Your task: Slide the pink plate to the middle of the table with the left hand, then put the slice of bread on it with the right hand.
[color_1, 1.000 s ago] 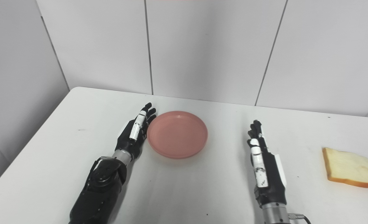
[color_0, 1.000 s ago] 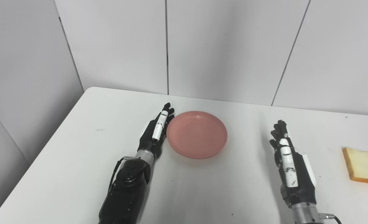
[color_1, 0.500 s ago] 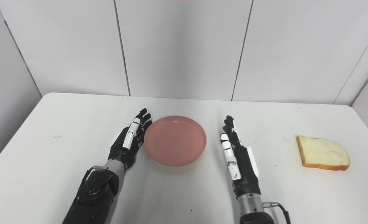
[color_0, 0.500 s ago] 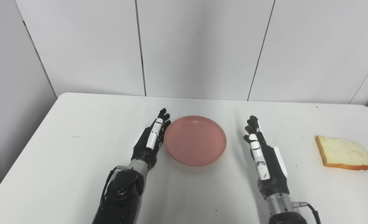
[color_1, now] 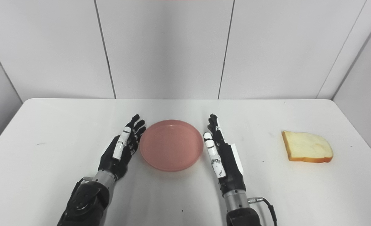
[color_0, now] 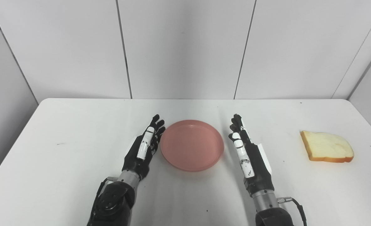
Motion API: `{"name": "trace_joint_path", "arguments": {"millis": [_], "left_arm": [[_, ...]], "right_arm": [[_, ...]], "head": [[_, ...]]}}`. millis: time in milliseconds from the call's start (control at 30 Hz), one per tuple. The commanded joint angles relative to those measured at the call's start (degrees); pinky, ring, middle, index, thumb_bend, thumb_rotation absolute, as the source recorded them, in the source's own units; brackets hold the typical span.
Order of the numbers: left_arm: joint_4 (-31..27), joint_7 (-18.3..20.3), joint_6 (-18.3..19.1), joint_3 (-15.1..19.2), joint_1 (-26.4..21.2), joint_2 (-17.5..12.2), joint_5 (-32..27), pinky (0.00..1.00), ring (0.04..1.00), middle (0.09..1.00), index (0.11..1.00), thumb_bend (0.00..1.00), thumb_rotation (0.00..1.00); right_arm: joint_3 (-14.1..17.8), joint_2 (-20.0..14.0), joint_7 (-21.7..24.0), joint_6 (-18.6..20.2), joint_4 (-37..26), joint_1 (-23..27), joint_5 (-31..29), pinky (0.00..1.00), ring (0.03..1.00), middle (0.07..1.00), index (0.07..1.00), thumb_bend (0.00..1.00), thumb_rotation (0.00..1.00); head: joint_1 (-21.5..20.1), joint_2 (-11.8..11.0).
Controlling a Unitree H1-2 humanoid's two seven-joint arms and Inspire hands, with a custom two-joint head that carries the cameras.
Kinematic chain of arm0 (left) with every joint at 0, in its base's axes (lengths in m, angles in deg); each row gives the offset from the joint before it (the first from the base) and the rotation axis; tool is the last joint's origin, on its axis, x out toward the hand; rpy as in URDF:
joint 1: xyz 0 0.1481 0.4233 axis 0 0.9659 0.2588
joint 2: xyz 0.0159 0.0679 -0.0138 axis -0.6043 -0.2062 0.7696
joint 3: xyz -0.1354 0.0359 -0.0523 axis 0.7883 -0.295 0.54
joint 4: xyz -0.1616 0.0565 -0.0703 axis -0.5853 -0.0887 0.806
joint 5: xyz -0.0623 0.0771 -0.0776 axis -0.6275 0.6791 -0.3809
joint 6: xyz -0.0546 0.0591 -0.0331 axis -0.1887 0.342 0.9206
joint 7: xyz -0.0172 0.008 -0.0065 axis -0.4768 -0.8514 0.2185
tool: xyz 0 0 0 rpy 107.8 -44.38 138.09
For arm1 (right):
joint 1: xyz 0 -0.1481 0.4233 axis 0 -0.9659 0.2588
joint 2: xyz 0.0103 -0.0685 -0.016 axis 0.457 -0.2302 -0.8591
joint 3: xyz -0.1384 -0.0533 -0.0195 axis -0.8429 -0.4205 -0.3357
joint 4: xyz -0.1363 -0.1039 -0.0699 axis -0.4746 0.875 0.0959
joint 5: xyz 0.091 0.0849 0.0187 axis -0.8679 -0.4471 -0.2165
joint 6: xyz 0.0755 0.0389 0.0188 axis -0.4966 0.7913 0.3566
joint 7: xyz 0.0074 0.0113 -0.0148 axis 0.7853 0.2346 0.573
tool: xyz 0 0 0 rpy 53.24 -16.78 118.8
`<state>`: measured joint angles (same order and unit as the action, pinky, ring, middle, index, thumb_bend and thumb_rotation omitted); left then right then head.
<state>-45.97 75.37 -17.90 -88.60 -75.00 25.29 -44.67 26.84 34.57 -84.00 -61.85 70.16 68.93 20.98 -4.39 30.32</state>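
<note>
Left robot hand (color_0: 143, 150) flat, fingers extended, empty, touching pink plate (color_0: 192, 144) rim on its right. Right robot hand (color_0: 247, 152) likewise open, just right of plate. Plate looks mid-table (color_0: 63, 163); slide nearly done. Bread (color_0: 326, 146) well right, ungrasped; pick-and-place left.

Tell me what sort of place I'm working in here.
Probably a test booth or lab, not a kitchen: a bare white table boxed in by plain grey wall panels, holding only a pink plate and a bread slice.
</note>
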Motion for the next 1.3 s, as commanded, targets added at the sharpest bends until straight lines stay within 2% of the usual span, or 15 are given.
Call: {"name": "trace_joint_path", "arguments": {"millis": [0,200,333,467,600,667,800,933,1033,1133,1267], "left_arm": [[-0.67,1.3,1.36,-1.04,0.34,1.12,0.17,0.96,0.974,0.978,0.969,0.42,1.0],[-2.35,1.59,2.58,-0.95,1.12,1.84,-0.1,0.96,0.974,0.987,0.967,0.38,1.0],[-2.42,1.51,1.55,-0.91,1.39,1.88,0.41,0.96,0.972,0.985,0.973,0.36,1.0],[-2.33,-0.2,0.69,-0.89,1.29,1.91,2.44,0.97,0.979,0.985,0.977,0.4,1.0],[-3.15,-0.71,0.71,-0.3,1.57,2.09,2.94,1.0,0.997,0.997,0.998,0.43,1.0],[-4.5,-1.09,1.23,-0.04,1.93,2.24,3.03,1.0,1.0,1.0,0.999,0.45,1.0],[-7.21,-2.83,0.42,0.81,2.76,3.13,3.56,0.99,0.991,0.996,0.986,0.43,1.0],[-8.92,-3.64,-1.31,0.19,3.16,2.37,6.32,0.96,0.996,0.993,0.976,0.4,1.0],[-10.84,-3.93,-1.07,0.9,3.66,3.15,5.74,0.97,0.998,0.993,0.979,0.39,1.0],[-13.37,-4.04,-1.2,0.87,4.44,3.4,5.81,0.97,0.989,0.993,0.984,0.38,1.0],[-16.45,-4.18,-0.8,0.74,5.32,3.06,6.2,0.97,0.982,0.995,0.99,0.39,1.0]], "right_arm": [[0.1,0.36,-0.61,-1.78,-0.81,1.08,0.07,0.95,0.97,0.976,0.982,0.24,1.0],[0.36,0.21,-0.4,-1.9,-0.7,1.08,-0.57,0.96,0.974,0.981,0.984,0.24,1.0],[0.62,-0.11,-0.21,-2.47,-0.74,1.24,-0.93,0.96,0.977,0.982,0.986,0.24,1.0],[1.06,-1.05,0.31,-2.81,-1.32,1.98,-1.57,0.96,0.976,0.99,0.995,0.26,1.0],[1.49,-2.72,0.43,-1.55,-2.68,3.23,-0.54,0.97,0.978,1.0,1.0,0.29,1.0],[1.87,-3.69,0.22,-0.61,-3.68,4.31,0.47,0.98,0.974,0.996,0.997,0.37,1.0],[2.6,-6.86,0.47,-0.2,-5.28,7.18,3.06,0.97,0.975,0.996,0.998,0.47,1.0],[4.04,-10.13,1.51,2.4,-7.09,10.79,3.11,0.95,0.974,0.991,1.0,0.61,0.98],[4.97,-13.55,2.8,5.12,-9.55,13.11,4.0,0.94,0.971,0.99,1.0,0.63,0.96],[6.04,-16.52,3.57,7.79,-10.89,15.28,5.31,0.9,0.956,0.986,0.997,0.58,0.9],[7.52,-21.46,5.44,8.98,-10.74,17.42,5.89,0.87,0.94,0.978,0.988,0.63,0.86]], "head": [[0.03,-0.03],[-0.15,0.07],[-0.28,0.15],[-0.88,0.19],[-1.78,0.32],[-2.19,0.35],[-2.86,0.23],[-3.45,0.04],[-4.05,-0.06],[-5.24,-0.13],[-6.44,-0.39]]}}
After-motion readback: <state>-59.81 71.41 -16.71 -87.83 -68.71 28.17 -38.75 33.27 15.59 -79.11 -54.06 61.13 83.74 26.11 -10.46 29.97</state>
